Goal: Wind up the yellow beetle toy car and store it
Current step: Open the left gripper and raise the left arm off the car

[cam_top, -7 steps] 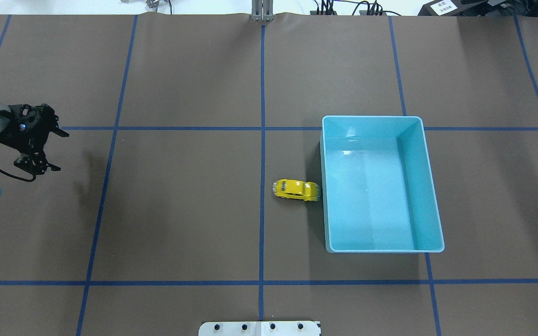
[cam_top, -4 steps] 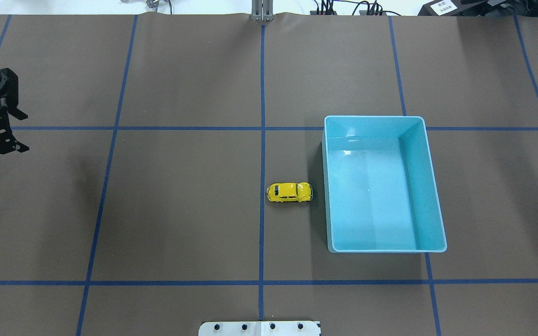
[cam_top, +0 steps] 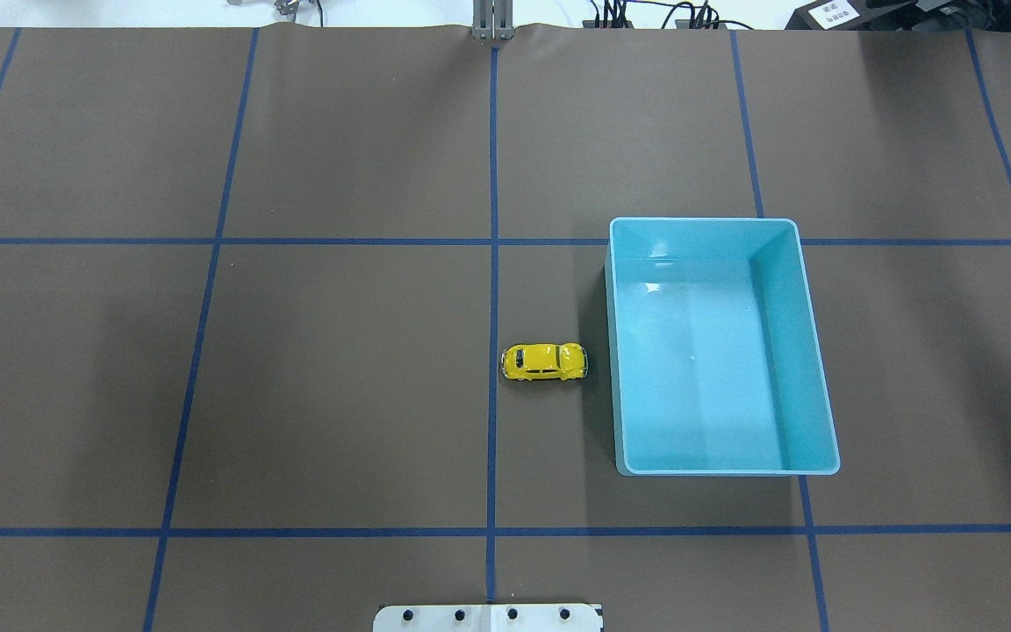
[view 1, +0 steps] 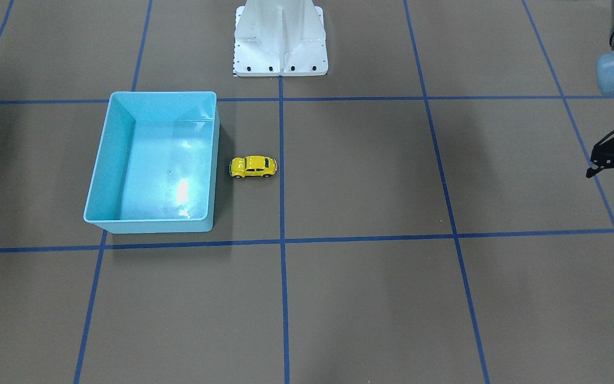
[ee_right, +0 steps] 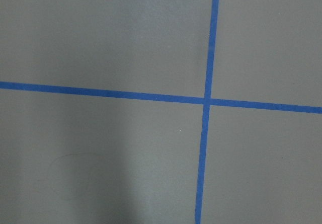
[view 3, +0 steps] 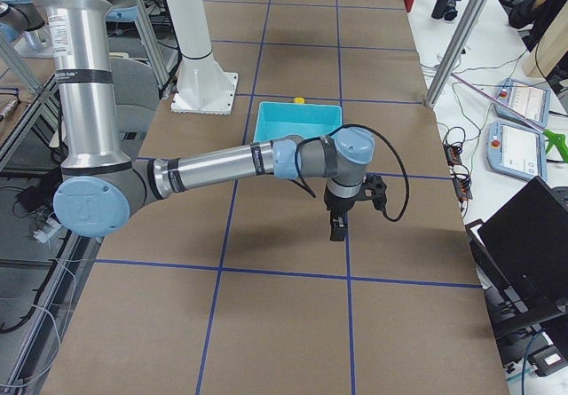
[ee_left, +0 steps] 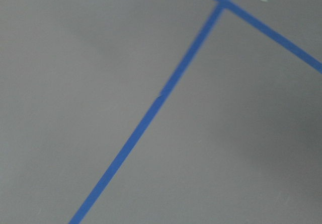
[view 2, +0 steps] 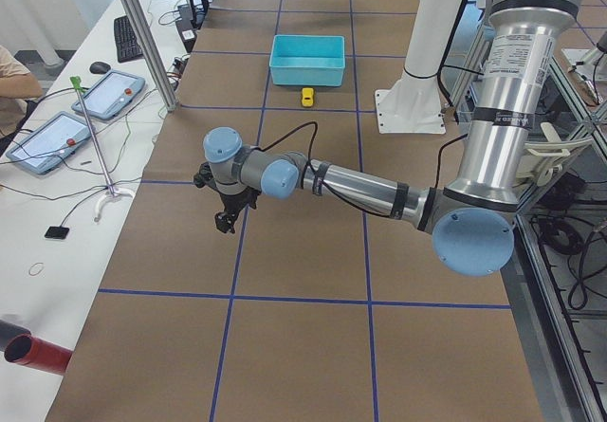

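Observation:
The yellow beetle toy car [cam_top: 544, 362] stands on its wheels on the brown table, just left of the light blue bin [cam_top: 703, 221] and a small gap away from its wall. It also shows in the front-facing view [view 1: 253, 167] beside the bin [view 1: 163, 95], which holds nothing. My left gripper [view 1: 613, 184] is open and empty at the far left end of the table, far from the car. My right gripper [view 3: 335, 232] shows only in the right side view, high over the table; it is open. Both wrist views show only table and blue tape.
The white robot base plate [view 1: 280, 42] stands at the table's robot side. Blue tape lines [cam_top: 492, 263] grid the brown table. A side bench with tablets [view 2: 66, 137] and a metal pole [view 2: 142, 33] runs along the far edge.
The left gripper has moved left, almost out of the overhead view. The car rolled back a little from the bin wall and came to rest; the bin shifted slightly right.

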{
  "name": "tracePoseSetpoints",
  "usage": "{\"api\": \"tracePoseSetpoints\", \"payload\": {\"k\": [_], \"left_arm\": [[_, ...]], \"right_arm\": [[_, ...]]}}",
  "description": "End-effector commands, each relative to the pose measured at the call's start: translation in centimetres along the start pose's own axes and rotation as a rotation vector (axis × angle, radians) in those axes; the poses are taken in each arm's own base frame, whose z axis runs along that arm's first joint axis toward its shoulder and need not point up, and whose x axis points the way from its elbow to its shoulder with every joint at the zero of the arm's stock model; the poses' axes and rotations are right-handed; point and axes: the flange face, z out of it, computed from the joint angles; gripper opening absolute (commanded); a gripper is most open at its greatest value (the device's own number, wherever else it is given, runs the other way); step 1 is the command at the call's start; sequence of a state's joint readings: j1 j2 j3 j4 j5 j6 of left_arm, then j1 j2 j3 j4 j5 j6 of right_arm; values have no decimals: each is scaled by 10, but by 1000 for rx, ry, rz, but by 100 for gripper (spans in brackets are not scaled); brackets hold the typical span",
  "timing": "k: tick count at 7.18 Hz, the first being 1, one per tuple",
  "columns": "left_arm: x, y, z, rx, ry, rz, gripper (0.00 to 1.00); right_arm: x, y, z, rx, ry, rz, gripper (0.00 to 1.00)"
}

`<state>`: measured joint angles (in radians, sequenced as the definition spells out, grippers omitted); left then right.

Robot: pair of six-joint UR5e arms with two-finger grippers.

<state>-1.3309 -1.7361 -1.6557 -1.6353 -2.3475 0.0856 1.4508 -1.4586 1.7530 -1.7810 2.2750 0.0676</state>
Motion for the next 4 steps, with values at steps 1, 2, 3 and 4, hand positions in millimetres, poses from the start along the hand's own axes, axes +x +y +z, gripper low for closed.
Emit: {"api": "tracePoseSetpoints", "payload": {"k": [1, 2, 3, 4], "left_arm": [[-16, 27, -23, 7, 66, -140, 100], [-38, 70, -11, -19, 73, -205, 100], [-57, 90, -14, -28, 65, -268, 100], [-72, 102, -25, -34, 61, -331, 100]], "right_arm": [[-66, -21, -57, 13, -3, -39, 100], [-112, -38, -72, 20, -10, -101, 100], [-166, -42, -83, 27, -21, -181, 100], [-230, -24, -91, 43, -34, -284, 100]]}}
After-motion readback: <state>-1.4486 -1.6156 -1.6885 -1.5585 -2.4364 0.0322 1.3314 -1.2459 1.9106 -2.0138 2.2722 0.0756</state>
